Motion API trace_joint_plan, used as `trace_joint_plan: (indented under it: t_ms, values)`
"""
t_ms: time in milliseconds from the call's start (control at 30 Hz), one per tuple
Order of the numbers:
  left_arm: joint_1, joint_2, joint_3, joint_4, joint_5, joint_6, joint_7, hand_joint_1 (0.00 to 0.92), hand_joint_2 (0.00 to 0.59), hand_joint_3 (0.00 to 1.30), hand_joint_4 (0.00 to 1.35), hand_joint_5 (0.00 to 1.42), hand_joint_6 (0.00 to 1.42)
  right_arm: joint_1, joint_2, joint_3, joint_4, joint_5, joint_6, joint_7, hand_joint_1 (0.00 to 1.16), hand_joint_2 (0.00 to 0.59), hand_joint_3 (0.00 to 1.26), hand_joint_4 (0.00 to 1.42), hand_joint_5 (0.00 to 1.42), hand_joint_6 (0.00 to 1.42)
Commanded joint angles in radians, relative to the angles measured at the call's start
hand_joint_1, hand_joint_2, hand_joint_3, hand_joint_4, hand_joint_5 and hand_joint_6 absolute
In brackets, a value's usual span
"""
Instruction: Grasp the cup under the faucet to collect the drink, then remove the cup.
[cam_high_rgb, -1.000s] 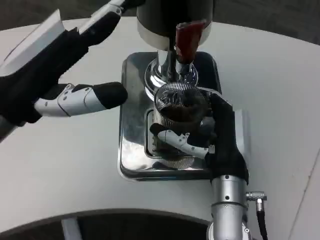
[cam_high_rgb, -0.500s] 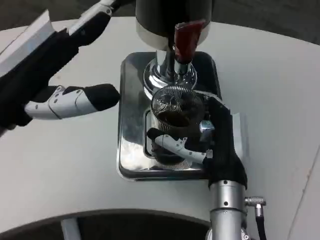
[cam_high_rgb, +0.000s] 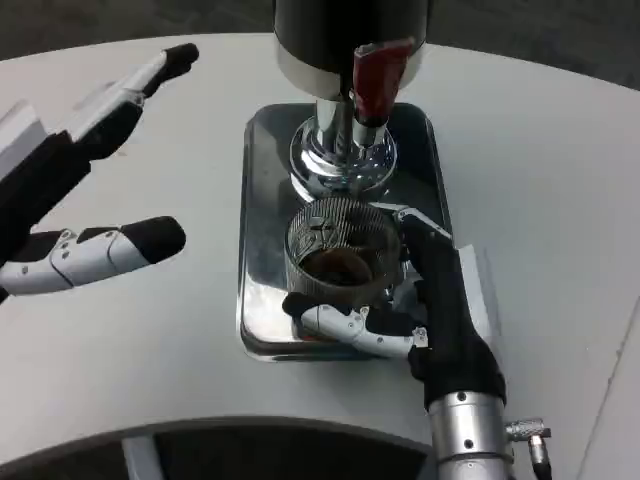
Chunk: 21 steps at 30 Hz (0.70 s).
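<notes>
Black-and-white fingers of the right hand (cam_high_rgb: 425, 310) wrap the ribbed clear cup (cam_high_rgb: 338, 250), gripping it from the right and the near side. Dark drink seems to sit in the cup's bottom, though glare blurs it. The cup is held above the steel drip tray (cam_high_rgb: 262, 210), just near of the chrome faucet (cam_high_rgb: 343, 150) with its red lever (cam_high_rgb: 378, 78). On the left, over the white tabletop (cam_high_rgb: 150, 330), the left hand (cam_high_rgb: 70, 190) hangs spread, holding nothing.
</notes>
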<state>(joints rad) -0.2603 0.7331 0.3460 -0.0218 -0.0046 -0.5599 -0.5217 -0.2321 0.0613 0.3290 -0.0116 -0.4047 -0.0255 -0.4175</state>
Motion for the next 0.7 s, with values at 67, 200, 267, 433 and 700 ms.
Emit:
trace_joint_plan:
  t_ms: [67, 200, 267, 433, 700]
  values:
    - [0.1, 0.035, 0.016, -0.041, 0.06, 0.013, 0.017, 0.0, 0.112, 0.0, 0.0, 0.0, 0.0, 0.073, 0.041, 0.034, -0.128, 0.0, 0.008, 0.038, 1.12, 0.095, 0.71, 0.92, 0.99, 1.41]
    - [0.152, 0.054, 0.019, -0.07, 0.111, 0.018, 0.024, 0.0, 0.106, 0.0, 0.0, 0.0, 0.0, 0.11, 0.016, 0.038, -0.21, 0.0, 0.022, 0.086, 1.12, 0.095, 0.72, 0.93, 1.0, 1.42]
    - [0.186, 0.065, 0.019, -0.096, 0.148, 0.021, 0.024, 0.0, 0.093, 0.0, 0.0, 0.0, 0.0, 0.122, -0.001, 0.037, -0.256, -0.003, 0.028, 0.118, 1.12, 0.095, 0.72, 0.93, 1.0, 1.42]
    - [0.259, 0.052, 0.036, -0.186, 0.256, 0.039, 0.058, 0.0, 0.067, 0.0, 0.0, 0.0, 0.0, 0.153, -0.016, 0.03, -0.365, 0.011, 0.062, 0.212, 1.12, 0.095, 0.72, 0.94, 1.01, 1.42]
    - [0.392, -0.027, 0.075, -0.36, 0.412, 0.085, 0.152, 0.0, 0.037, 0.0, 0.0, 0.0, 0.0, 0.19, -0.046, 0.035, -0.576, -0.007, 0.143, 0.344, 1.12, 0.095, 0.72, 0.94, 1.01, 1.4]
